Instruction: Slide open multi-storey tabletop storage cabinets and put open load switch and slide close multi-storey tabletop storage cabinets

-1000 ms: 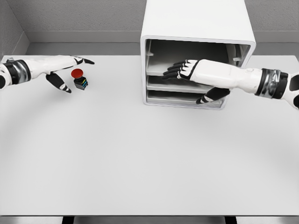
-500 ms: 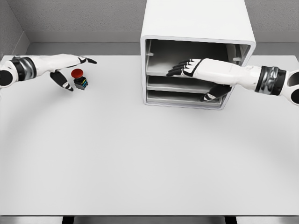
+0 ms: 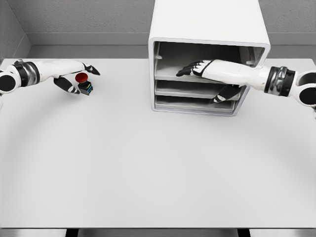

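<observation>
The load switch, a black block with a red mushroom button, stands on the white table at the far left. My left hand straddles it, forefinger stretched behind the red cap and thumb close to its left side, fingers open. The white three-level cabinet stands at the back, right of centre, its front facing me. My right hand is in front of it, fingers held before the top tray and thumb down in front of the middle tray. It holds nothing.
Grey walls close the back of the table and its far left corner. The bottom tray sits flush in the cabinet front. The table's front edge runs along the bottom of the view.
My left hand has drawn in around the switch, thumb nearer its body; the switch has not moved. My right hand has barely moved.
</observation>
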Available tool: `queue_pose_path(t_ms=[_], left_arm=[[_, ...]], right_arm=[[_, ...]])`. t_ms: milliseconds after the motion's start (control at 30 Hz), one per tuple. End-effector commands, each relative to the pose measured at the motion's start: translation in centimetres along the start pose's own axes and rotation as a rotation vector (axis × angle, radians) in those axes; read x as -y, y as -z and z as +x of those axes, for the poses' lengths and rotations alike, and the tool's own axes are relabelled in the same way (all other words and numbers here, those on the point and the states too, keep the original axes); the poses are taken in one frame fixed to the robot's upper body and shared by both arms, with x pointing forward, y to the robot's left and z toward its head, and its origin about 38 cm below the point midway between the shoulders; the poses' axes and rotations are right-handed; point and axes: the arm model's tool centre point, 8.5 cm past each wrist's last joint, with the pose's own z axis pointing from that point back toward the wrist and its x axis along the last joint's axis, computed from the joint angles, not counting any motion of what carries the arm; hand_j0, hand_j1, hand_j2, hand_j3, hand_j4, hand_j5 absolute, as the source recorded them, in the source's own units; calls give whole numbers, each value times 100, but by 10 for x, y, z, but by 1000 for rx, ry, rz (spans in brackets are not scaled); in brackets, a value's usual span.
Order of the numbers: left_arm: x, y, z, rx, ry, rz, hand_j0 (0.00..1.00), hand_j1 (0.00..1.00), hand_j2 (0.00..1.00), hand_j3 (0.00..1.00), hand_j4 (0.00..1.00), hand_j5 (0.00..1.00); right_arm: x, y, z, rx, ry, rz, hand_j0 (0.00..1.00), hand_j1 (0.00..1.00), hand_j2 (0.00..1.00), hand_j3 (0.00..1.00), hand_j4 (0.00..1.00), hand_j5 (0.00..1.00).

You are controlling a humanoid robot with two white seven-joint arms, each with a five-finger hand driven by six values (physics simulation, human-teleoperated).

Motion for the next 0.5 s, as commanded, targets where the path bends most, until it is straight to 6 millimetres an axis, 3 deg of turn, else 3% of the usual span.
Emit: queue_pose_path(t_ms=[0,333,467], left_arm=[[-1,-1,-1,-1,-7,7,72,72,72,72,72,72],[0,0,0,0,-7,4,70,70,70,70,70,70],[1,0,0,1,-8,5,63,63,63,63,63,63]], right_arm=[[-1,3,-3,-5,14,-2,100,100,100,100,100,100],[-9,4,-7,-15,26,15,100,100,100,100,100,100],[-11,5,-6,-13,29,18,100,100,100,100,100,100]])
